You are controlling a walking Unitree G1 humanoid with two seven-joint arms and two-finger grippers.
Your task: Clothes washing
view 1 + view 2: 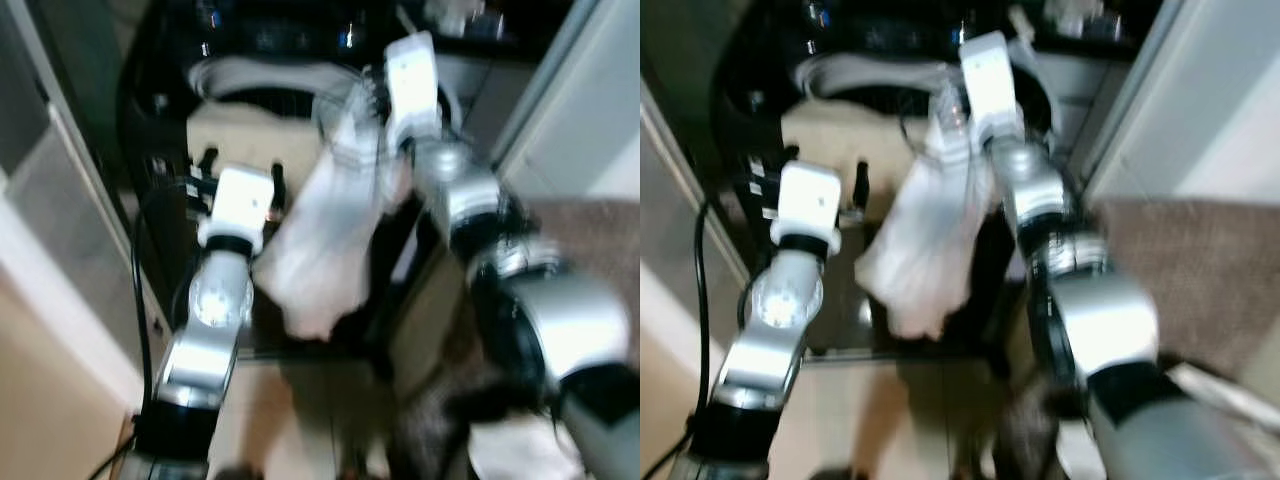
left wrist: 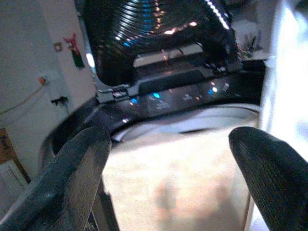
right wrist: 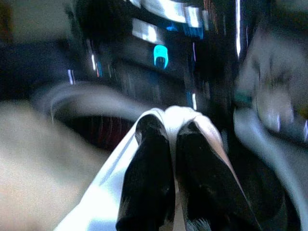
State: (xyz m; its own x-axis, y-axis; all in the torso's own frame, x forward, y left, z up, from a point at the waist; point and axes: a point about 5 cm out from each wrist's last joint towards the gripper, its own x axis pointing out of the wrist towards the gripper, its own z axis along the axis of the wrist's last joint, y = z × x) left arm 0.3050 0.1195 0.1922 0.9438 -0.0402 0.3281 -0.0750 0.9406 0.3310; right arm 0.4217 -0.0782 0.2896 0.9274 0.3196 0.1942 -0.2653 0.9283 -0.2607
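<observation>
Right end effector (image 1: pixel 958 112) holding white garment (image 1: pixel 925 250) above washing machine (image 1: pixel 855 130), left arm (image 1: pixel 775 310) alongside

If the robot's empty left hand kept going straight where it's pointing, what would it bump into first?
Probably the beige laundry in the washing machine: the open left end effector points at it. Depth is unclear.

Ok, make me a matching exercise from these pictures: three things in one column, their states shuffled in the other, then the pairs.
1. left pincer
2. right pincer
3. black top-loading washing machine

a. lid raised, blue lights on
b. open, holding nothing
c. shut on the white cloth garment, which hangs down

Pairs: 1-b, 2-c, 3-a
</observation>
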